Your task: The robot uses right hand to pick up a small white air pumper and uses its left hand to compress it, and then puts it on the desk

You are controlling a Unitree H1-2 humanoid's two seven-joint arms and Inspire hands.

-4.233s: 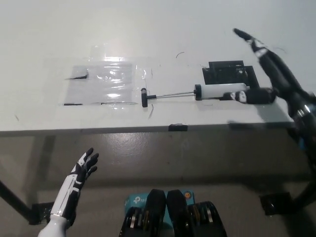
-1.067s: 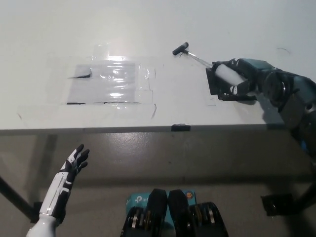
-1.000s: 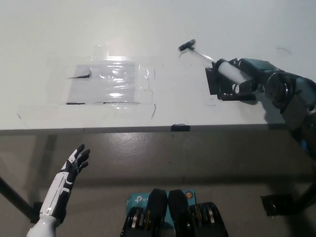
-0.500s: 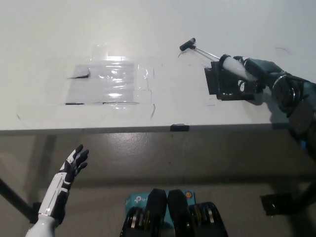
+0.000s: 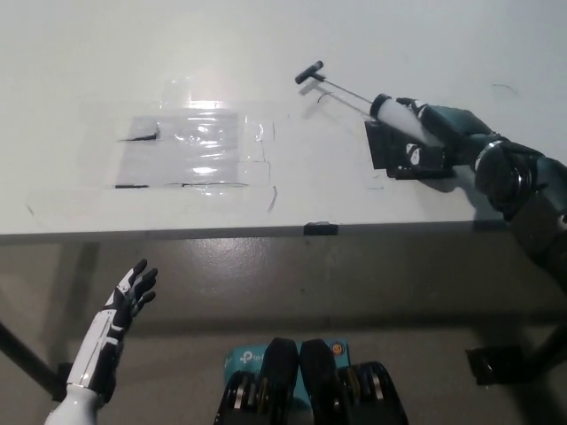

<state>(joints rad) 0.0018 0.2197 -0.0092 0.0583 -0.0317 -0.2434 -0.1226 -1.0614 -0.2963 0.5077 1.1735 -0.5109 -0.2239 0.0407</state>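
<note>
Here the white pump (image 5: 394,110) is held by its barrel in the black right hand (image 5: 434,133), whose fingers are wrapped closed around it, at about two o'clock over the table (image 5: 354,35). The thin rod and black T-handle (image 5: 309,73) are left sticking out toward ten o'clock, seemingly so that the free end is offered to the other hand for the push. A black pad (image 5: 390,155) is seen on the table just beneath the grip. The white left hand (image 5: 124,305) is held at seven o'clock, below the table's near edge, with fingers spread and nothing in it, well apart from the pump. A clear plastic sheet (image 5: 190,149) lies flat at eleven o'clock. The compression is judged not yet begun, since the rod is fully drawn out.
</note>
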